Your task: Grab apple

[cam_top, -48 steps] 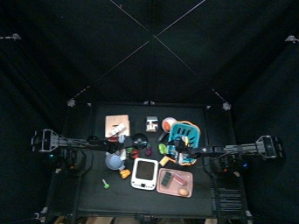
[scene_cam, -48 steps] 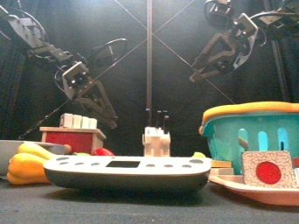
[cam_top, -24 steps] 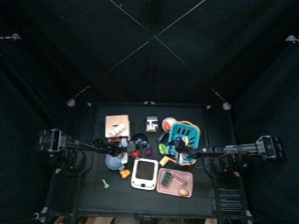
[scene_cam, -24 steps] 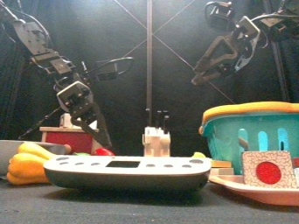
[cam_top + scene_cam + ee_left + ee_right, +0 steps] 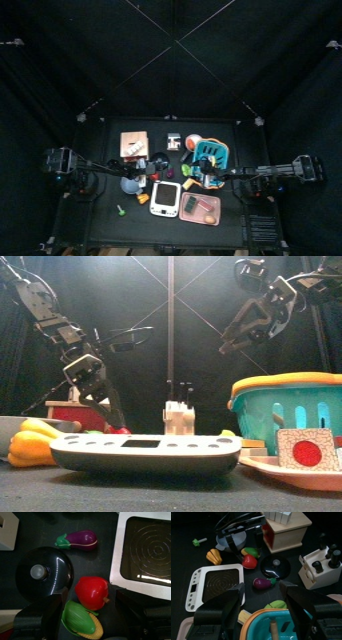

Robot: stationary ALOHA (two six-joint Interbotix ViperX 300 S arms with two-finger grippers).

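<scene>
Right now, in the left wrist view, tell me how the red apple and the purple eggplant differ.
The red apple is rounder and bulkier; the purple eggplant is longer and slimmer. The apple is plain red, while the eggplant carries a green cap at one end. The apple lies just ahead of the left gripper, whose jaws are open; the eggplant lies farther off, past the black lid. Both are glossy toy foods resting on the black table.

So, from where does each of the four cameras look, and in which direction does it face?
Top view: high overhead, facing down and forward; both arms flank the table.
Front view: table's front edge, facing level; white cooktop near, arms behind.
Left wrist view: above the red apple, facing down; left hand at bottom.
Right wrist view: higher, facing down; right hand over the teal basket.
Both wrist views share apple, purple eggplant and black lid.
</scene>
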